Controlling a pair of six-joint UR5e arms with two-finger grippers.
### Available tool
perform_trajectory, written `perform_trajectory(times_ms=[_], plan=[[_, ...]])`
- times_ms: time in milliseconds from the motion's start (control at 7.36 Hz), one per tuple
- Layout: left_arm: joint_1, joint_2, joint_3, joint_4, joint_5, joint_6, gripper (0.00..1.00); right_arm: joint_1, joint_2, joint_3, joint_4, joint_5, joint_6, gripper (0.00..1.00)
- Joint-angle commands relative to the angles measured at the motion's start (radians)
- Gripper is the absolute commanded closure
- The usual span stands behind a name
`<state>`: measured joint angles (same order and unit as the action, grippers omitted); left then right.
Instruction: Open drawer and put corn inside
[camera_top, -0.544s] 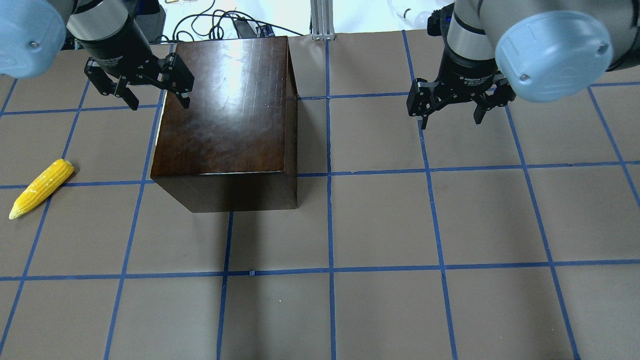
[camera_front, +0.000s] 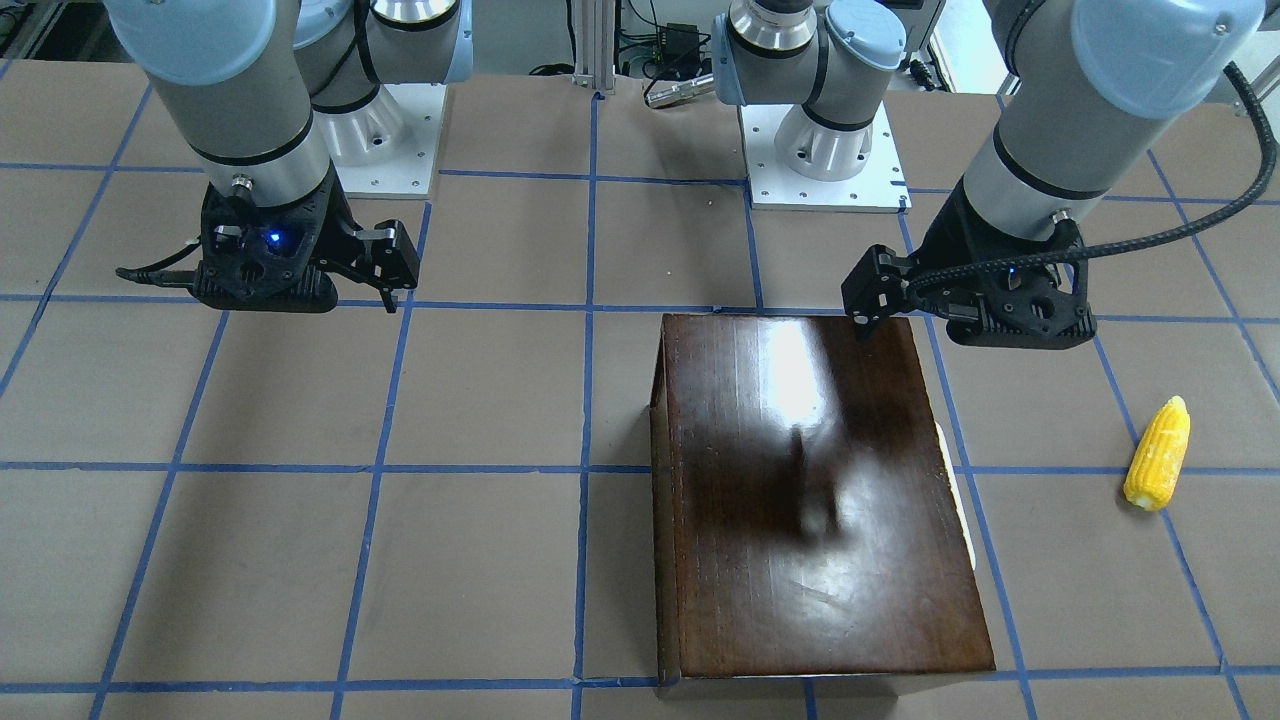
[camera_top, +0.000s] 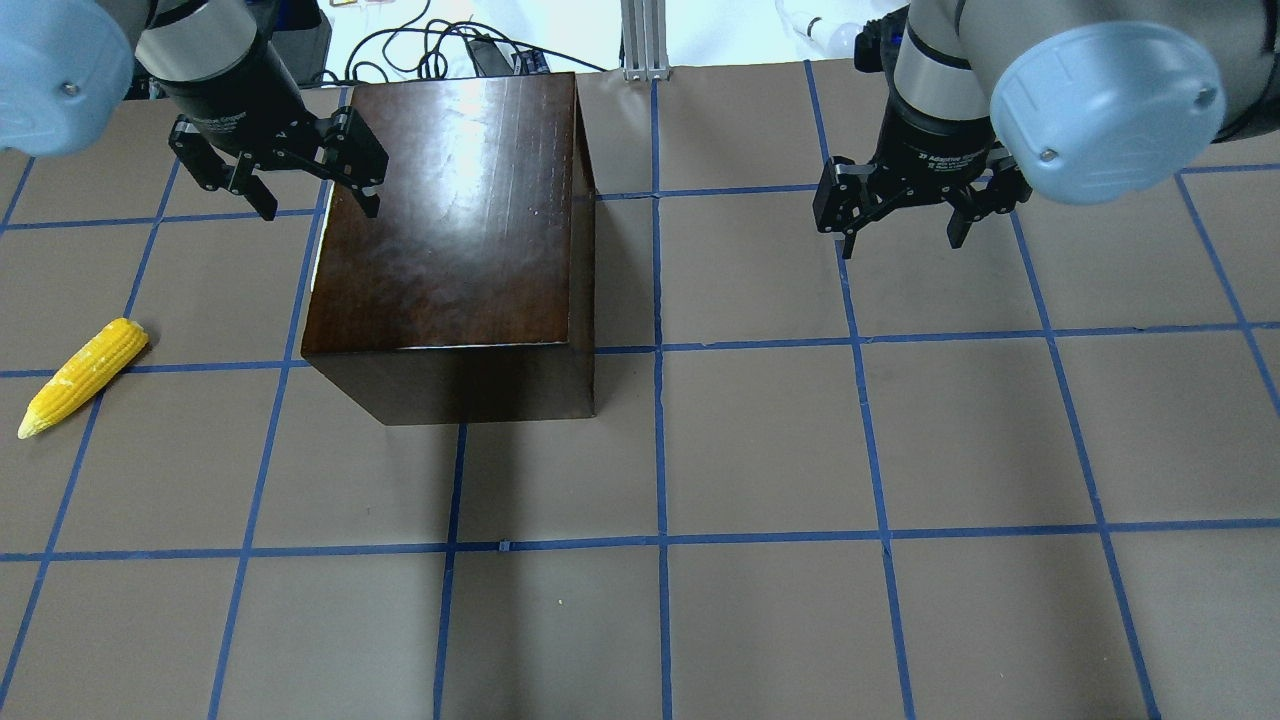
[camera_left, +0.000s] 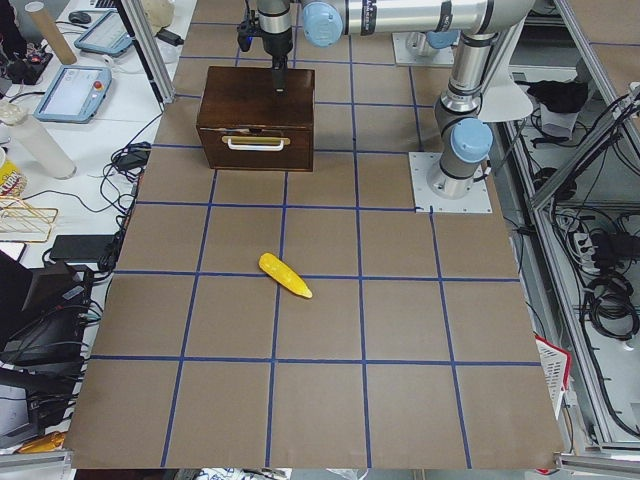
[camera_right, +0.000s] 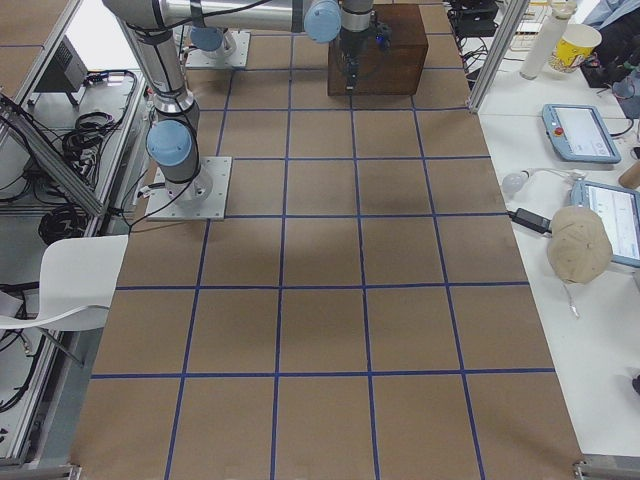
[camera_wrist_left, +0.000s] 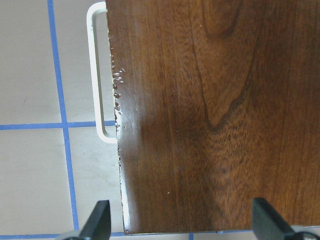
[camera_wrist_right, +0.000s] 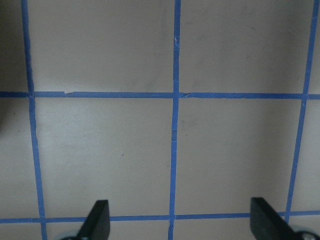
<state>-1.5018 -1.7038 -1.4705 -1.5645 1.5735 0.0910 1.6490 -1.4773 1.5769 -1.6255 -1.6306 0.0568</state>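
The glossy dark-brown box (camera_top: 450, 230) stands on the table left of centre. Its drawer is shut; the whitish handle (camera_wrist_left: 95, 75) is on the box's left face and also shows in the exterior left view (camera_left: 257, 143). The yellow corn (camera_top: 82, 376) lies on the table left of the box, apart from it; it also shows in the front-facing view (camera_front: 1158, 454). My left gripper (camera_top: 320, 205) is open and empty, above the box top's near-left edge, by the handle side (camera_wrist_left: 182, 222). My right gripper (camera_top: 900, 240) is open and empty above bare table to the box's right (camera_wrist_right: 177, 222).
The brown table is marked with a blue tape grid. Cables (camera_top: 440, 50) and an aluminium post (camera_top: 640, 40) sit beyond the far edge. The arm bases (camera_front: 820, 130) stand on the robot's side. Bare table lies between box and corn.
Both grippers have stayed where they were. Box and corn have not moved.
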Motion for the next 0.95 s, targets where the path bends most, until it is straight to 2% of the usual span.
perform_trajectory(times_ms=[0,816], plan=[[0.0,0.003,-0.008,-0.002,-0.003,-0.002,0.0,0.0,-0.001,0.0,0.001,0.0,0.0,0.0],[-0.002,-0.008,-0.011,-0.005,0.0,0.015,0.0,0.0,-0.001,0.0,0.001,0.0,0.0,0.0]])
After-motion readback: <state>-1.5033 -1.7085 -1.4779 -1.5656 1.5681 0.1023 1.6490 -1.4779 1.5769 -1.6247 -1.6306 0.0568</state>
